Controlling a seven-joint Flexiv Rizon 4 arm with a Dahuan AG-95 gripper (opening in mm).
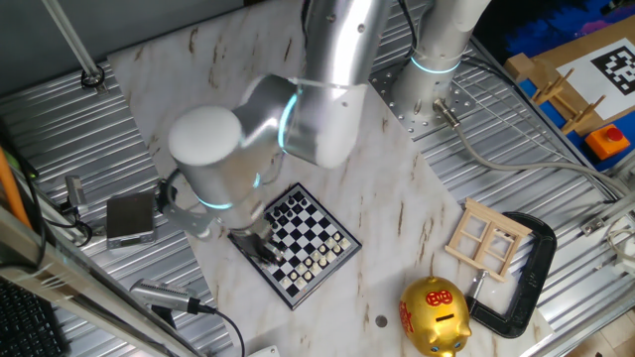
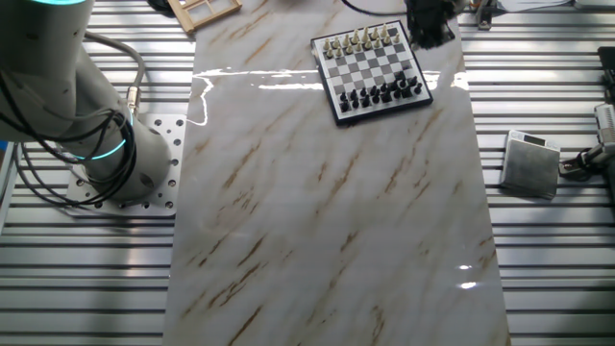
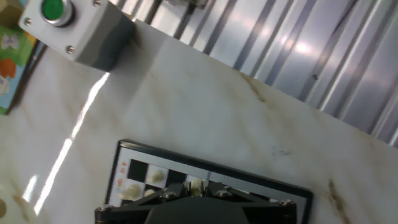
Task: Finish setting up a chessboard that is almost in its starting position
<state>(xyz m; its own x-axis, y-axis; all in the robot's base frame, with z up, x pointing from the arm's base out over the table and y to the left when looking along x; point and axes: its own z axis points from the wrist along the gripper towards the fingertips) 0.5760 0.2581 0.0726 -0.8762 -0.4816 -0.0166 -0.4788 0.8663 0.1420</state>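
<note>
The chessboard point(image 1: 310, 241) lies on the marble table with a row of dark pieces and a row of pale pieces. It also shows in the other fixed view point(image 2: 371, 67) and the hand view point(image 3: 208, 167). My gripper point(image 1: 262, 250) hangs low over the board's side edge, at the end of the pale row in the other fixed view point(image 2: 428, 29). In the hand view my gripper point(image 3: 196, 188) has its two dark fingers close on either side of a pale chess piece point(image 3: 196, 184), just above the board.
A grey box with a green button point(image 3: 74, 28) sits on the table point(image 1: 129, 218). A pale wooden window frame point(image 1: 488, 238), a black clamp point(image 1: 526, 278) and a gold piggy bank point(image 1: 435, 315) stand to one side. The arm's base point(image 2: 96, 135) is bolted beside the marble.
</note>
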